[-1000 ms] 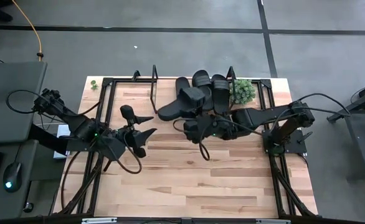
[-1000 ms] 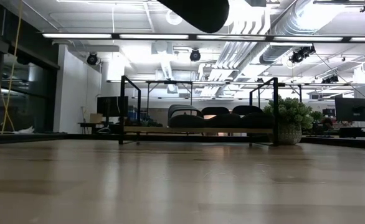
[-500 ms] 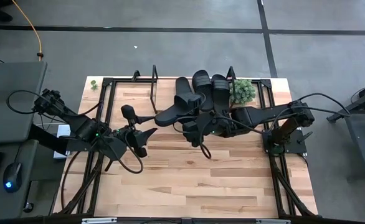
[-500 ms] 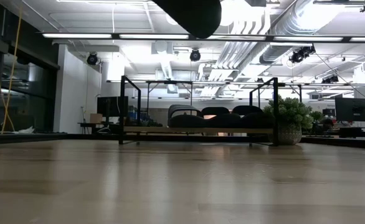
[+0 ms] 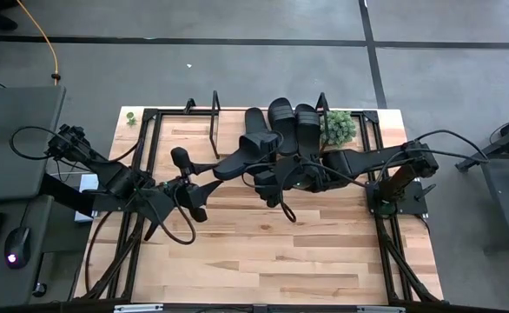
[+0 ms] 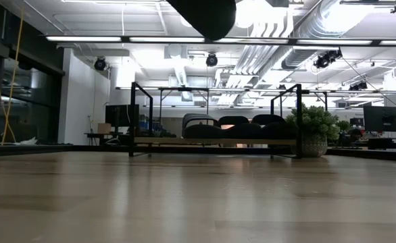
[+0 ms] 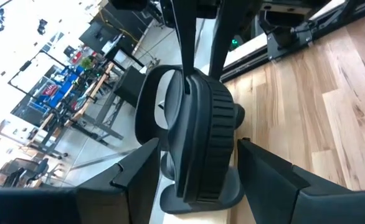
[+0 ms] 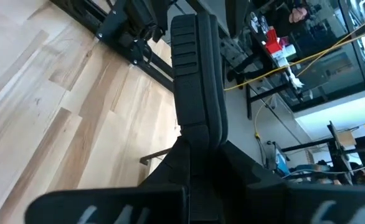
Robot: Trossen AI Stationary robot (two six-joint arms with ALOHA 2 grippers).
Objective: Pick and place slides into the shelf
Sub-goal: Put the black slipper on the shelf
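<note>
Clamping one matte black slide [image 5: 244, 156] by its toe end, the right gripper [image 5: 270, 171] holds it above the table [image 5: 280, 252], in front of the shelf [image 5: 228, 130], with the long oval sole stretching out toward the left arm; the right wrist view shows the ribbed sole edge [image 8: 197, 74] running straight out from between the closed fingers [image 8: 170, 171]. Three more slides [image 5: 280, 117] lie side by side on the shelf's right part, beside a small green plant [image 5: 339, 127]. In the left wrist view the held slide [image 7: 198, 140] shows its wide strap band and grooved sole rim, seen edge-on. Near the slide's heel, the left gripper [image 5: 201, 180] hangs with fingers [image 7: 129, 177] half open, holding nothing
</note>
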